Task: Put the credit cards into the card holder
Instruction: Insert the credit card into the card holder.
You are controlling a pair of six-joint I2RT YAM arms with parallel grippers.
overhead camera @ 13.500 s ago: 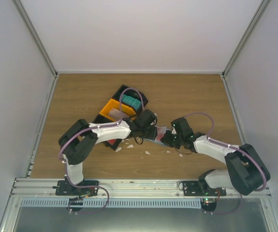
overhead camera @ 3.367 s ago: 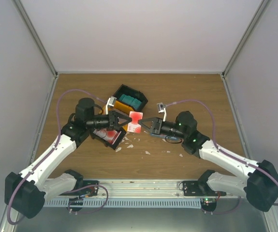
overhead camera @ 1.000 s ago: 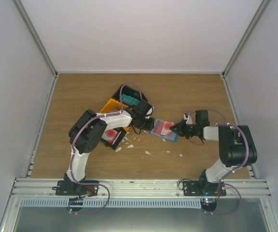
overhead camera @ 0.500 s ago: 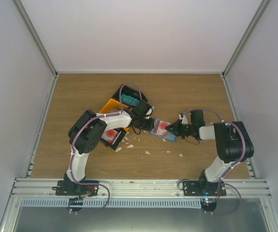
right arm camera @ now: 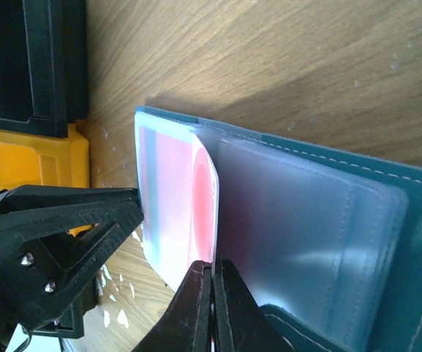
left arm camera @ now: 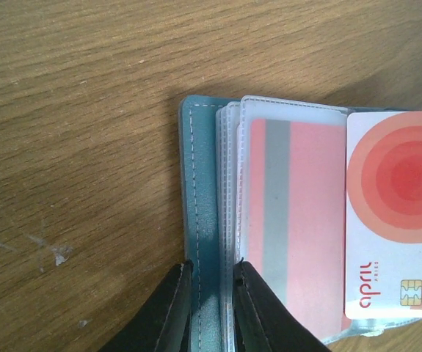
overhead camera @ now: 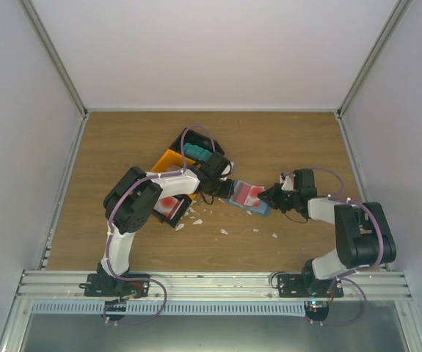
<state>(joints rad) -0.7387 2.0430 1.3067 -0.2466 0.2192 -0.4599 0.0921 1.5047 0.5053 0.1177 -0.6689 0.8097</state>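
Backed a touch to the right since half a second ago, the right arm now has its elbow further out; the left arm has not shifted. At left sits the bin (overhead camera: 168, 159), with a teal stack (overhead camera: 199, 155) in its far compartment and red-marked cards (overhead camera: 168, 204) in the near one. Just right of it the left claw (left arm camera: 211, 275), jaws narrow, is closed about the left edge of the holder (left arm camera: 196, 169). The holder is spread open between the two claws, clear sleeves up, a pink card (left arm camera: 291, 220) inside one. A white card (left arm camera: 394, 220) with red circles lies over that sleeve; whether it sits in a pocket I cannot tell. The right claw (right arm camera: 211, 275), jaws together, grips the white card's edge. Scraps (overhead camera: 224, 232) dot the wood nearer the arms.
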